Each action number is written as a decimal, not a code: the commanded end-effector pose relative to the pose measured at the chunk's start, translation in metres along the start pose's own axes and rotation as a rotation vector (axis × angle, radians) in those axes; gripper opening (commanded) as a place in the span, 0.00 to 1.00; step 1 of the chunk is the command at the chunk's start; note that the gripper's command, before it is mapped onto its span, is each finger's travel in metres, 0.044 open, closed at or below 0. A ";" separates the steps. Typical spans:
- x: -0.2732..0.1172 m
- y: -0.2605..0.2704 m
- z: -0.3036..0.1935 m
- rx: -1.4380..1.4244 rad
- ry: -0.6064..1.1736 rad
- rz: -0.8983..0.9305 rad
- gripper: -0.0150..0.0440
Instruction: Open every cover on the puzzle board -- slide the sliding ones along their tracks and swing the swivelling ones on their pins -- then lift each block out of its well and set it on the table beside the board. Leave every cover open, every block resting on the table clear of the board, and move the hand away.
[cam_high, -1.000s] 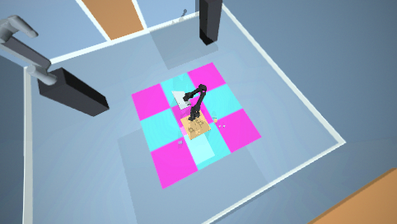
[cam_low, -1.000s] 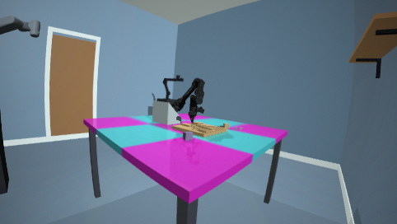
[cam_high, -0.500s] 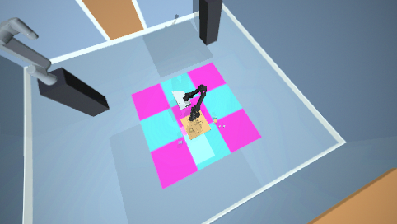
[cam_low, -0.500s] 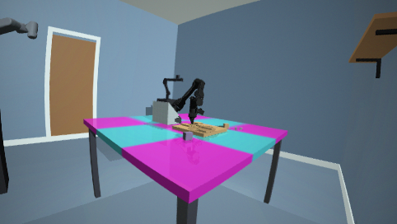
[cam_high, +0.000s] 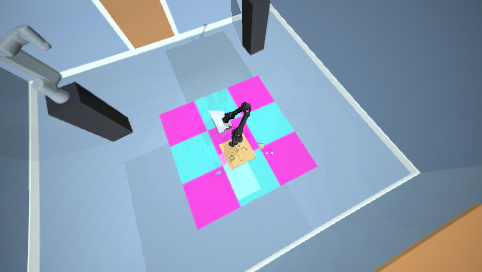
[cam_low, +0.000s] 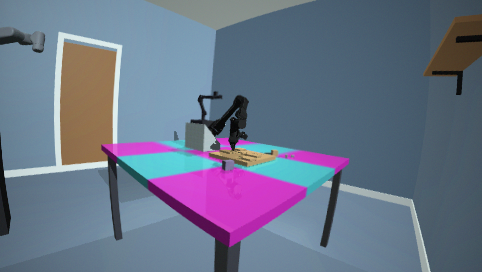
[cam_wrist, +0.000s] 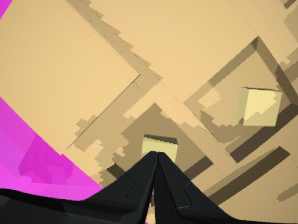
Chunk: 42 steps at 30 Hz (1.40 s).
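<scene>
The tan puzzle board (cam_high: 243, 163) (cam_low: 257, 161) (cam_wrist: 55, 60) lies on the chequered table. My gripper (cam_high: 232, 144) (cam_low: 233, 149) (cam_wrist: 156, 158) is shut and empty, low over the board. In the wrist view a pale yellow block (cam_wrist: 159, 144) lies in a well just beyond the fingertips, partly hidden by them. A second pale yellow block (cam_wrist: 261, 107) lies in an uncovered square well at the right. Shadows blur the grooves and cover edges. A purple-grey block (cam_high: 218, 172) (cam_low: 227, 165) rests on the table clear of the board.
A small tan object (cam_high: 261, 145) (cam_low: 274, 152) stands by the board's far side. Small pale pieces (cam_high: 269, 153) (cam_low: 289, 156) lie farther out on the table (cam_high: 295, 160) (cam_low: 225, 200). The pale arm base (cam_high: 218, 120) (cam_low: 198, 136) stands behind the board.
</scene>
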<state>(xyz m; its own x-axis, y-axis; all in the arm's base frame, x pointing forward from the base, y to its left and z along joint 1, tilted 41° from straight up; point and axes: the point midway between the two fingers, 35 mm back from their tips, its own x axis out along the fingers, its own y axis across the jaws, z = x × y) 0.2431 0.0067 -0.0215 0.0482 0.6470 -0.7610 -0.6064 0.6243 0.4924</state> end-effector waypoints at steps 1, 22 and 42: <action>0.001 0.003 -0.001 0.007 0.001 0.008 0.25; 0.001 0.003 -0.002 0.007 0.001 0.008 0.25; -0.006 0.000 0.000 0.005 0.000 0.004 0.25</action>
<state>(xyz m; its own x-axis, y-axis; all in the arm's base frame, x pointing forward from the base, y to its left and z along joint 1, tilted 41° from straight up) 0.2419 0.0051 -0.0191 0.0460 0.6522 -0.7567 -0.5983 0.6246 0.5019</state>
